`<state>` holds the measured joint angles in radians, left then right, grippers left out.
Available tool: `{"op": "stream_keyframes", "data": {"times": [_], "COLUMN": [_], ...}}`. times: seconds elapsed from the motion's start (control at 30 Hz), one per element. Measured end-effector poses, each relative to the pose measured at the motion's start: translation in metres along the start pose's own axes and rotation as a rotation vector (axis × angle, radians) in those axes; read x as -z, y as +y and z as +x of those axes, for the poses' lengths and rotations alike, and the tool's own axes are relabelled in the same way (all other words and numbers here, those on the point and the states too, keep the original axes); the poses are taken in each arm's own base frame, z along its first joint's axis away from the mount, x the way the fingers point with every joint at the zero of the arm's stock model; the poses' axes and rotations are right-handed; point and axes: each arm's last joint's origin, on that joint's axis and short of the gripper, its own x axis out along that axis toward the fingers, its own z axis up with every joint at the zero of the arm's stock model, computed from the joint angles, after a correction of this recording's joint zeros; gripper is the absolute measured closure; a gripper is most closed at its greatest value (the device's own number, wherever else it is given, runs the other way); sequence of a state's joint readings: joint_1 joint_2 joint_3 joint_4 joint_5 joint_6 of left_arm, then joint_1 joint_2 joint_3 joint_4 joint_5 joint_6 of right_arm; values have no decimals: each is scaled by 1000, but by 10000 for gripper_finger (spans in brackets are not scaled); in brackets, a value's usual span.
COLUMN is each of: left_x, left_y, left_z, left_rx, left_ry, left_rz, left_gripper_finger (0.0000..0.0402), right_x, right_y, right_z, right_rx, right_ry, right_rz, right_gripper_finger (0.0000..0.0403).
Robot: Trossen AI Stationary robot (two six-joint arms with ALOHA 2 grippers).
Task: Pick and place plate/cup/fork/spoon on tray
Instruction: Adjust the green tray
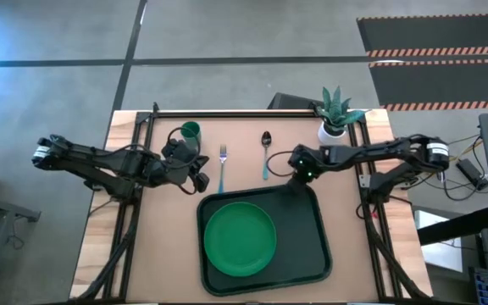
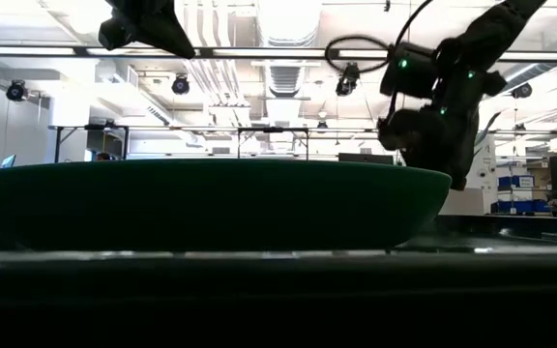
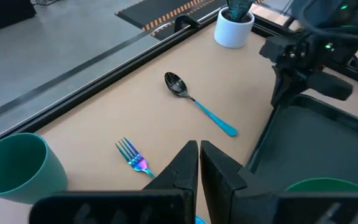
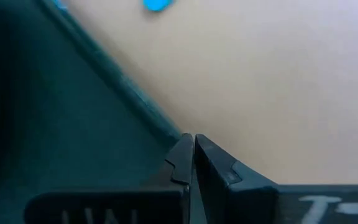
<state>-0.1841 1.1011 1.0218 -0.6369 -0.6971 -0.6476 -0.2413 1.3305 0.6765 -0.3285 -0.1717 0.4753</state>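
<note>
The dark green tray (image 1: 318, 254) lies at the table's near middle with the bright green plate (image 1: 240, 239) flat on its left half. The green cup (image 1: 191, 131) stands upright at the far left. The fork (image 1: 223, 165) and the spoon (image 1: 266, 151) lie flat on the table beyond the tray. My left gripper (image 3: 199, 149) is shut and empty, hovering just left of the fork's handle. My right gripper (image 4: 190, 142) is shut, its tips at the tray's far rim (image 4: 148, 118) near the far right corner. My right gripper points down with its shut fingertips (image 4: 182, 149) right at the tray's far rim (image 4: 160, 127), close to the far right corner. I cannot tell whether they touch the rim. The tray lies flat on the table.
A white pot with a spiky green plant (image 1: 335, 117) stands at the far right corner, behind my right arm. A black rail frame (image 1: 227, 113) edges the table. Bare tabletop lies left of the tray and between the fork and the spoon.
</note>
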Motion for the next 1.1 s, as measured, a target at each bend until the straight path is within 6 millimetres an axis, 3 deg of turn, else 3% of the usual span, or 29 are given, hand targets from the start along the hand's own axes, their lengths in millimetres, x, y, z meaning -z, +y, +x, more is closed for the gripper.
{"op": "stream_keyframes", "data": {"times": [0.13,0.3,0.57,0.83,1.1], "left_x": [0,0,0,0,0], "left_y": [0,0,0,0,0], "left_z": [0,0,0,0,0], "left_rx": [0,0,-1,11,11], "left_ry": [0,0,0,9,10], "left_rz": [0,0,1,1,2], "left_gripper_finger": [402,402,402,402,402], "right_x": [1,-6,-5,4,9], "right_y": [5,-7,-17,-10,5], "right_z": [-4,-8,6,22,15], "right_rx": [37,106,114,114,43], "right_ry": [-40,-86,-14,59,60], "right_rz": [-48,-53,-40,-51,-34], "right_gripper_finger": [394,394,394,394,394]}}
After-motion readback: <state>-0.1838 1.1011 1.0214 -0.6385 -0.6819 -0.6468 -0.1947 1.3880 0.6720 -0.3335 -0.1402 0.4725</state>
